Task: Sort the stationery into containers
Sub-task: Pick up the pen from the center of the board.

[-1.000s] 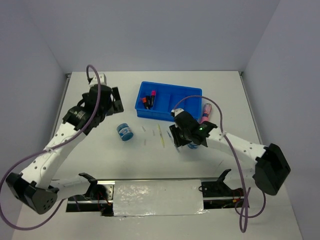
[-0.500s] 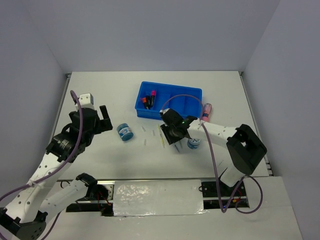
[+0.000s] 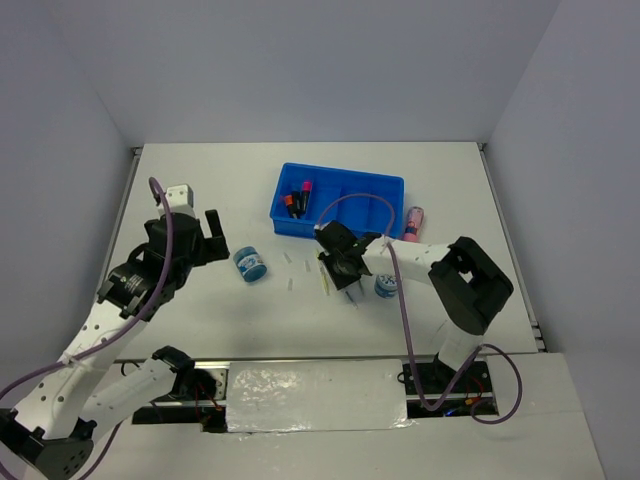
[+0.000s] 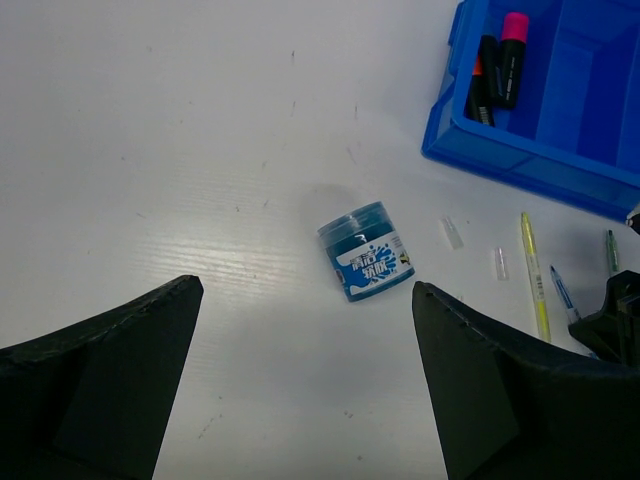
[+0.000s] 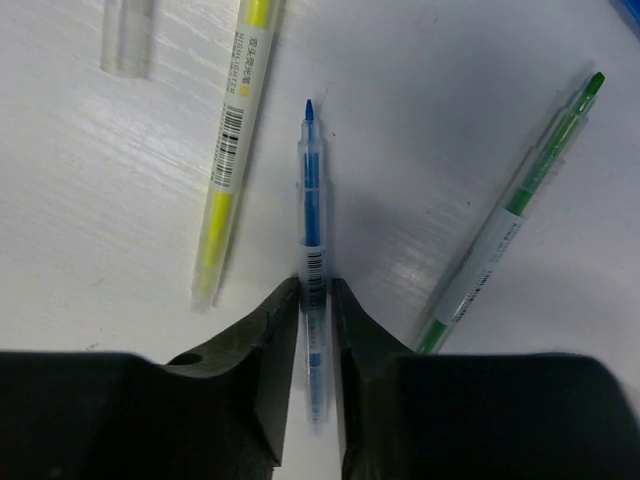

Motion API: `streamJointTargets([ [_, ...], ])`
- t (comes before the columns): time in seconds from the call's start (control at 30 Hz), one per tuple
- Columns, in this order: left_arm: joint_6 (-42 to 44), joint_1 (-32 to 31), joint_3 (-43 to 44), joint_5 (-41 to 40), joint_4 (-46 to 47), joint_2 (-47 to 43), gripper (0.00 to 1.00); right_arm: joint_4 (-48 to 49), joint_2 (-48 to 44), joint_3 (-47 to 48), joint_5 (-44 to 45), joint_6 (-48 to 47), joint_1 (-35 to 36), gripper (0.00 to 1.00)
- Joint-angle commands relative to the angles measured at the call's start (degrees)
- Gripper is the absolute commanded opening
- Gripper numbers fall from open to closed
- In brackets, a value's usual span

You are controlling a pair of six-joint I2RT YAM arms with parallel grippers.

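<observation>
Jaws of the right gripper [image 5: 315, 300] pinch the blue pen [image 5: 311, 200], which lies on the table [image 4: 150, 150] between a yellow pen [image 5: 232, 150] and a green pen [image 5: 520, 200]. The left gripper [image 4: 305, 288] hangs spread wide, a blue-white jar [image 4: 366, 251] just ahead. Beyond, the blue tray [image 4: 520, 165] holds capped highlighters [image 4: 510, 60].

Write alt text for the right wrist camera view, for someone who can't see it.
The right gripper pinches a blue pen lying on the white table. A yellow pen lies left of it, a green pen right of it.
</observation>
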Motion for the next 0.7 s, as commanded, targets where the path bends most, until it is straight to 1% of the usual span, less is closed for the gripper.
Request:
streamJointTargets([
  [0.0, 0.9, 0.0, -0.6, 1.6, 2.8, -0.9, 0.99, 3.0, 1.2, -0.7, -2.6, 0.3, -0.5, 0.25],
  [0.07, -0.7, 0.0, -0.7, 3.3, 2.8, -0.6, 0.99, 3.1, 1.1, -1.5, -3.0, 0.9, -0.8, 0.18],
  [0.1, -1.2, -0.1, -0.9, 4.3, 2.9, -0.5, 0.99, 3.0, 0.5, -1.8, -3.1, 1.2, -0.8, 0.07],
  [0.17, -3.3, -0.3, -1.9, 5.3, 2.3, 0.4, 0.99, 3.0, -1.2, -2.8, -3.1, 2.2, -0.8, 0.04],
  [0.2, -3.8, -1.1, -2.6, 6.4, 2.3, 1.3, 0.99, 2.6, -4.0, -3.5, -2.8, 2.7, -0.8, 0.00],
  [0.23, -4.1, -1.7, -2.9, 7.1, 2.3, 1.9, 0.99, 2.3, -5.7, -3.7, -2.7, 3.7, -0.9, 0.00],
  [0.27, -5.3, -2.6, -2.9, 7.5, 2.4, 2.6, 0.99, 1.7, -9.6, -3.7, -2.7, 4.4, -0.8, 0.00],
  [0.33, -7.2, -7.6, -3.3, 7.4, 3.2, 4.5, 0.99, -1.3, -14.2, -3.0, -1.3, 6.0, -0.4, 0.00],
  [0.37, -8.3, -9.7, -3.0, 6.1, 3.0, 5.5, 0.99, -2.3, -19.3, -2.8, -0.9, 6.6, -0.4, 0.00],
  [0.4, -9.0, -14.0, -2.3, 3.4, 2.9, 7.9, 0.99, -3.9, -21.9, -2.1, -0.6, 7.5, -0.3, 0.00],
  [0.43, -10.5, -15.8, -1.8, 2.3, 2.8, 9.3, 0.99, -4.7, -24.3, -1.8, -0.3, 7.9, -0.3, 0.00],
  [0.47, -11.1, -17.2, -1.6, 1.8, 2.8, 11.1, 0.99, -5.2, -28.7, -1.4, -0.2, 8.3, -0.2, 0.00],
  [0.53, -11.5, -19.9, -1.5, 2.3, 4.8, 16.0, 0.99, -7.7, -32.1, -0.1, 0.3, 9.1, -0.3, 0.00],
  [0.57, -12.2, -20.6, -1.6, 2.6, 5.7, 17.6, 0.98, -8.6, -34.6, 0.4, 0.9, 9.3, -0.3, 0.00],
  [0.63, -12.6, -22.1, -2.2, 3.3, 9.3, 21.8, 0.95, -11.5, -36.6, 1.3, 1.5, 9.7, -0.3, 0.00],
  [0.67, -12.6, -22.5, -2.2, 3.8, 10.3, 23.5, 0.88, -11.9, -38.6, 1.3, 1.7, 9.7, -0.2, 0.00],
])
